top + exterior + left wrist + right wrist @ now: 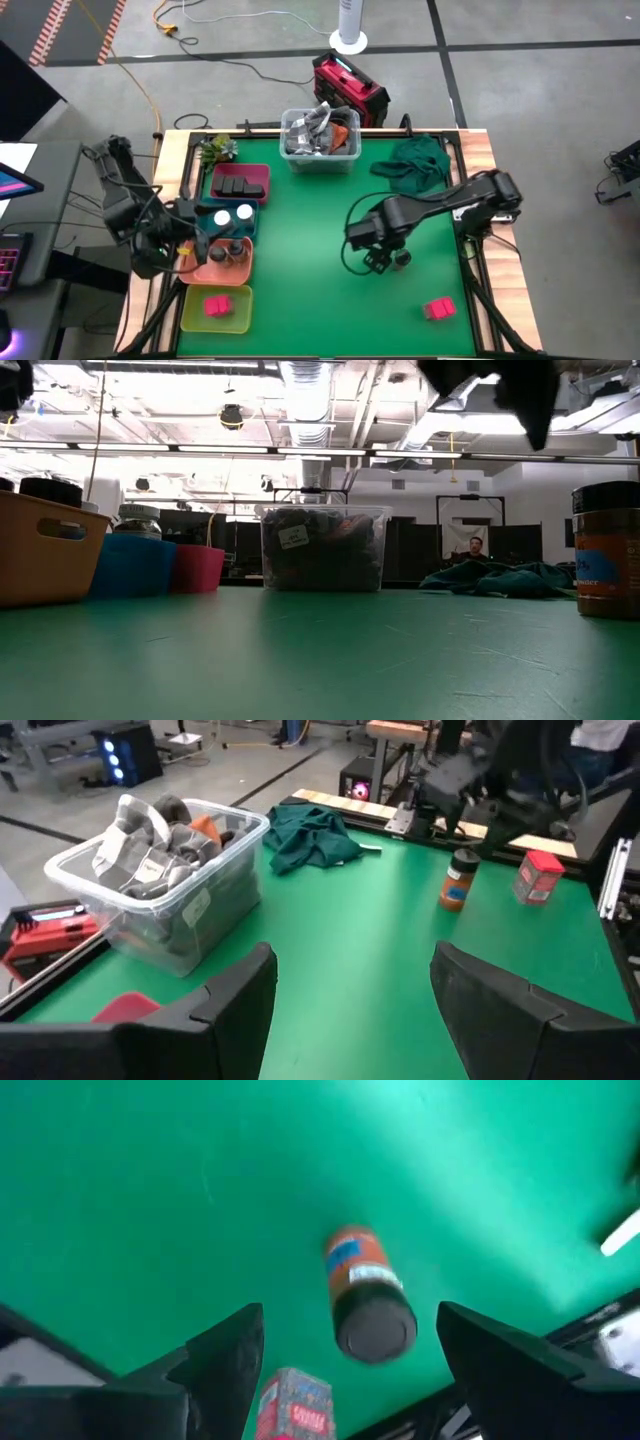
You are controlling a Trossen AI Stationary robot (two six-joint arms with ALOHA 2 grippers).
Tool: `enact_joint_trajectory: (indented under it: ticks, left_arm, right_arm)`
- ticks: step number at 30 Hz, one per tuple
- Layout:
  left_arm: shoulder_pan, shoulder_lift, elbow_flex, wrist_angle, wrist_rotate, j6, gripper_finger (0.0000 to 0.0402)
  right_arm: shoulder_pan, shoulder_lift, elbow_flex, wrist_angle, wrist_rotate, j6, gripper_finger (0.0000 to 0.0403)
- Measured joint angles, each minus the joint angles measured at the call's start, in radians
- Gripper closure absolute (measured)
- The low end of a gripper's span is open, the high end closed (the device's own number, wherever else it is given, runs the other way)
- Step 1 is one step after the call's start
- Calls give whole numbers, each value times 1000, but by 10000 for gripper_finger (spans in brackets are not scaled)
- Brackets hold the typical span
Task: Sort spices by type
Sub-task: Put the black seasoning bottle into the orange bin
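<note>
Dark-lidded spice jar (366, 1300) stands right of table (300, 260) centre, under open right tool (385, 258); left tool (350, 1010) open by left edge trays.

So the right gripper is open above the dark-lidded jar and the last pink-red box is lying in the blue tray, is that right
Not quite. The right gripper is open above the dark-lidded jar, but the pink-red box outside the trays lies on the green mat near the table's front right, not in the blue tray. The high view shows it.

clear bin (320, 150) — far edge | green cloth (418, 163) — beside it | red case (350, 88) — floor
</note>
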Motion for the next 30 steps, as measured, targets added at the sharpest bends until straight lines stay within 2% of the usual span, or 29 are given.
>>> enact_joint_trajectory:
  ticks: [6,12,19,26,30]
  left_arm:
    - [18,1,0,67,7,81,148]
    - [26,1,0,142,10,152,148]
    - [70,1,0,169,12,165,148]
    - [116,1,0,177,90,174,148]
    - [126,1,0,195,94,205,148]
  right_arm:
    - [-3,-173,-165,53,-25,145,76]
    - [20,-273,-317,208,-66,298,76]
    - [58,-232,-368,216,-68,338,76]
    - [87,-187,-368,220,-53,326,76]
    - [90,-191,-385,256,-53,318,76]
